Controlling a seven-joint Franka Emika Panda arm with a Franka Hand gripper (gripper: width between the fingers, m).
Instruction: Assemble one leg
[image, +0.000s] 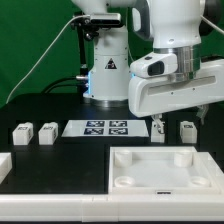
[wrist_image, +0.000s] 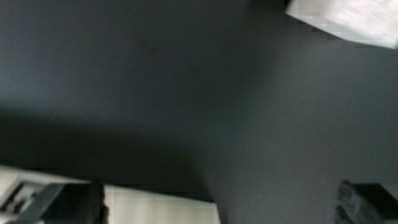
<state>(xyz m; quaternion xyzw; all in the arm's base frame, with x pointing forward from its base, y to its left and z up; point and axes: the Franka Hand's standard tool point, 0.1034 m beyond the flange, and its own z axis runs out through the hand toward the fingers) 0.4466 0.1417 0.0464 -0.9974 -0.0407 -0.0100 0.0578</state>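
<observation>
White leg (image: 187, 130) on the counter (image: 60, 165) just under the hand (image: 181, 117), hand spread wide and empty, arm pointing pretty much straight down

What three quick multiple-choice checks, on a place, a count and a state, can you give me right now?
1. The panel lies: A) nearer the camera than the marker board; B) behind the robot base; C) atop the legs.
2. How many legs stand at the exterior view's left of the marker board? A) one; B) two; C) four.
3. The gripper is: A) shut on a leg; B) open and empty; C) shut on the panel.
Key: 1 A, it fills the foreground; 2 B, a pair stands there; 3 B, its jaws stand wide apart.
</observation>
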